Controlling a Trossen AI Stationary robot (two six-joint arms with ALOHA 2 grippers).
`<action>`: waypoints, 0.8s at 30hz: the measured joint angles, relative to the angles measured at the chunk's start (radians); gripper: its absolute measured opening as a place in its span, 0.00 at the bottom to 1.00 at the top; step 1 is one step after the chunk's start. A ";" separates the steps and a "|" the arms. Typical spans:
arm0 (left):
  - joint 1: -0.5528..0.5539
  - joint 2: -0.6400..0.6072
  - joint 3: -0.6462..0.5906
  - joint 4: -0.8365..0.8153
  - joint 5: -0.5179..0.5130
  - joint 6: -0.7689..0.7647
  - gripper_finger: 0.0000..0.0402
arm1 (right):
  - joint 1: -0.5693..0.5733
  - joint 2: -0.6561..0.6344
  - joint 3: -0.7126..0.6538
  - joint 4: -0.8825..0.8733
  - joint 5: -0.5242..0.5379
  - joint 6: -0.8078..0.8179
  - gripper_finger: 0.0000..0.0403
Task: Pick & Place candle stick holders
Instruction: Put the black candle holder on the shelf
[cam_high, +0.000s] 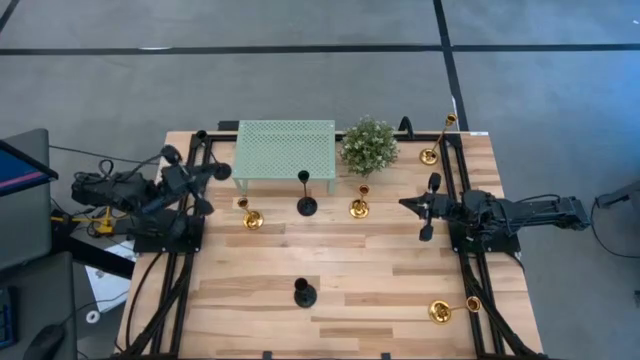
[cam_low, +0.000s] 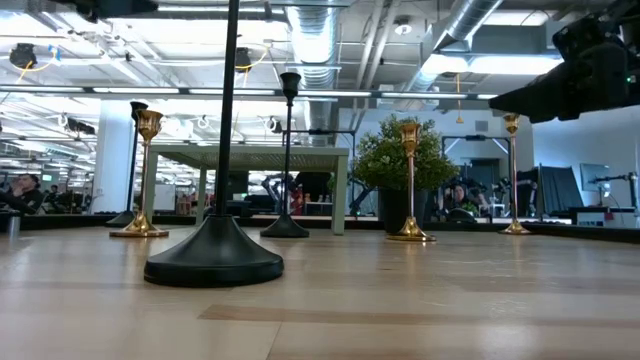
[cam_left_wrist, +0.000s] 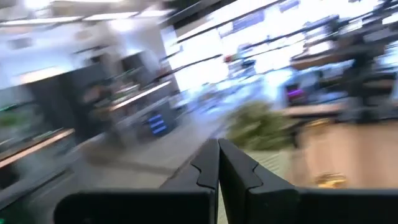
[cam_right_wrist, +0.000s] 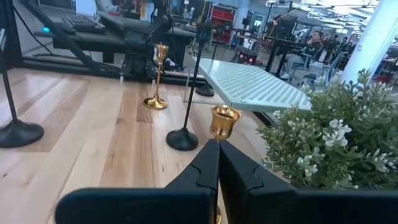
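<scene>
A black holder (cam_low: 214, 255) stood nearest; the gold holder (cam_right_wrist: 224, 122) stood beside the plant (cam_right_wrist: 336, 146). The right gripper (cam_right_wrist: 218, 144) faced it, jaws clenched; the left gripper's (cam_left_wrist: 218, 144) likewise. Release wide, grasp low on the stem.

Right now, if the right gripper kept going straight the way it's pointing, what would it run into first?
Probably the gold candle stick holder standing dead ahead of the right gripper, whose jaws are shut. Its cup sits just past the tips in the right wrist view. A black holder stands behind it, slightly off line. Depth is hard to judge.
</scene>
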 joint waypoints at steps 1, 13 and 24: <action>0.000 0.007 0.000 0.003 0.052 -0.011 0.01 | 0.000 0.000 0.000 0.009 0.000 0.000 0.00; 0.010 0.207 0.000 0.041 0.262 -0.179 0.01 | 0.000 0.000 0.000 0.010 0.010 0.001 0.00; 0.377 0.354 0.000 0.171 0.403 -0.114 0.01 | 0.000 0.000 0.000 0.007 0.013 0.001 0.00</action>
